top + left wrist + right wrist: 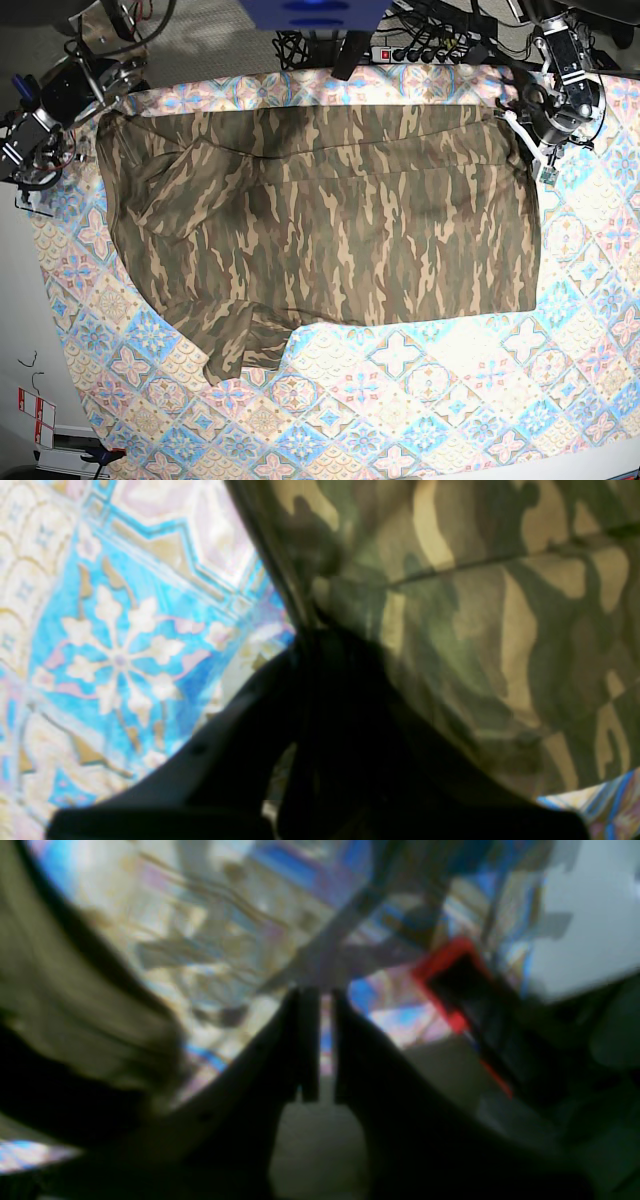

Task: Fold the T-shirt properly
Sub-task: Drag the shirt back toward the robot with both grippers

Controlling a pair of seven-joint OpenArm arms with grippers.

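On tablecloth [420, 400]: T-shirt [330, 220] spread.

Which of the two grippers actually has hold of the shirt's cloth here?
The left gripper: its jaws are shut on the T-shirt edge. The right gripper is shut on nothing, with camouflage cloth only beside it.

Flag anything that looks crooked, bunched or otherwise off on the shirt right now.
The T-shirt lies mostly flat on the tablecloth, but one sleeve at its near left corner in the base view is crumpled and sticks out past the hem line. Nothing looks spilled or damaged.
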